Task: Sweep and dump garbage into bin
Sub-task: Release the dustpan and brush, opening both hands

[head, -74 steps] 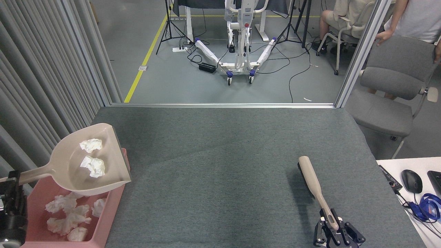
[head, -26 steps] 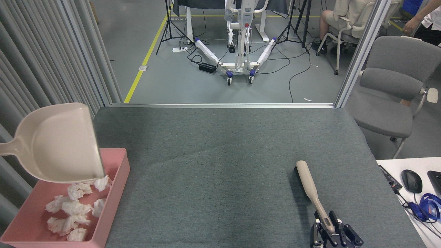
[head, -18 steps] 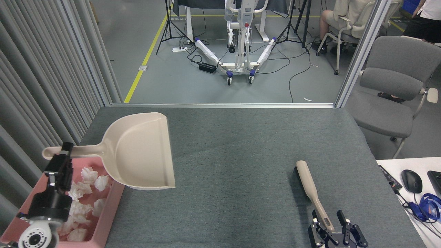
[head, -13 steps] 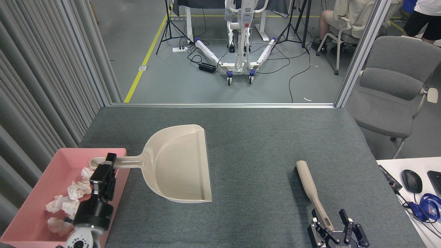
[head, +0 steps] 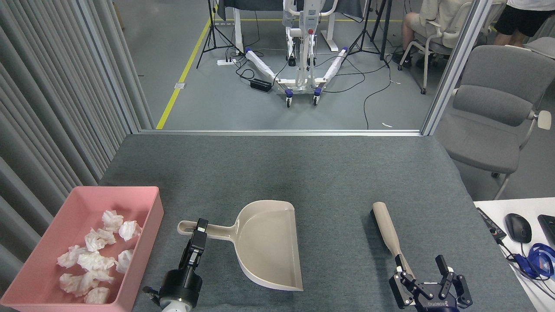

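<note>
Jaws are gripping the dustpan handle on the left gripper and gaping around the brush on the right gripper, all tissue wads lying in the pink bin, table looking swept.

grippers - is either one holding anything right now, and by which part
Left gripper grips the dustpan by its handle. Right gripper is open, holding nothing.
</note>
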Controlling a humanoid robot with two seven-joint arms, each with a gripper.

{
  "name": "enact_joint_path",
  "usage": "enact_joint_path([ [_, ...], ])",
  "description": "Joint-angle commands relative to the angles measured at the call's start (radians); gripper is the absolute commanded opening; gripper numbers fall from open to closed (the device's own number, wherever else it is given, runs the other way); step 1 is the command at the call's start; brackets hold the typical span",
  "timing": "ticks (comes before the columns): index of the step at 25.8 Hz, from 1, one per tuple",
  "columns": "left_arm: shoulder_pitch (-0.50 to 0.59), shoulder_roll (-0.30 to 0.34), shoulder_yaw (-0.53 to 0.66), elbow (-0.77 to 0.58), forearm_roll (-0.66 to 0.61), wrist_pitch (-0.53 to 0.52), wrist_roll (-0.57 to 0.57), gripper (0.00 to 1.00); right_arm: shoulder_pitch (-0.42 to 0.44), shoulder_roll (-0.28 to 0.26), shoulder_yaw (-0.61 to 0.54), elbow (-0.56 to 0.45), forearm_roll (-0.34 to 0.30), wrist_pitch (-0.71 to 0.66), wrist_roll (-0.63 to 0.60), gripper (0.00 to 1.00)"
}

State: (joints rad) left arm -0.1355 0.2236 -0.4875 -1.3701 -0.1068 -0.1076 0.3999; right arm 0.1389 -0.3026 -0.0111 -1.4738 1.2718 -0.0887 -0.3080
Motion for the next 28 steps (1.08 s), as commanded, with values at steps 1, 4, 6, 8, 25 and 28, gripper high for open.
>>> enact_joint_path([
  [1, -0.009, -0.036, 0.004, 0.045, -0.011, 0.002, 0.002, 0.0, 0.011, 0.0, -0.015, -0.034, 0.0, -0.002, 0.015, 0.98],
  [4, -0.012, -0.038, 0.004, 0.055, -0.002, 0.003, 0.004, 0.0, 0.015, 0.002, -0.017, -0.036, 0.0, -0.003, 0.015, 0.98],
  [6, -0.013, -0.049, 0.009, 0.078, -0.001, 0.003, 0.004, 0.0, 0.018, 0.0, -0.021, -0.045, 0.0, -0.003, 0.015, 0.98],
  [8, -0.016, -0.064, 0.014, 0.089, -0.001, 0.002, 0.004, 0.0, 0.021, 0.0, -0.029, -0.052, 0.0, -0.005, 0.017, 0.98],
  [25, -0.027, -0.118, 0.02, 0.167, -0.004, -0.041, 0.013, 0.01, 0.045, -0.001, -0.056, -0.126, 0.003, 0.012, 0.067, 0.98],
  [28, -0.03, -0.125, 0.021, 0.192, -0.005, -0.044, 0.013, 0.07, 0.045, -0.001, -0.055, -0.137, 0.008, 0.044, 0.069, 0.98],
])
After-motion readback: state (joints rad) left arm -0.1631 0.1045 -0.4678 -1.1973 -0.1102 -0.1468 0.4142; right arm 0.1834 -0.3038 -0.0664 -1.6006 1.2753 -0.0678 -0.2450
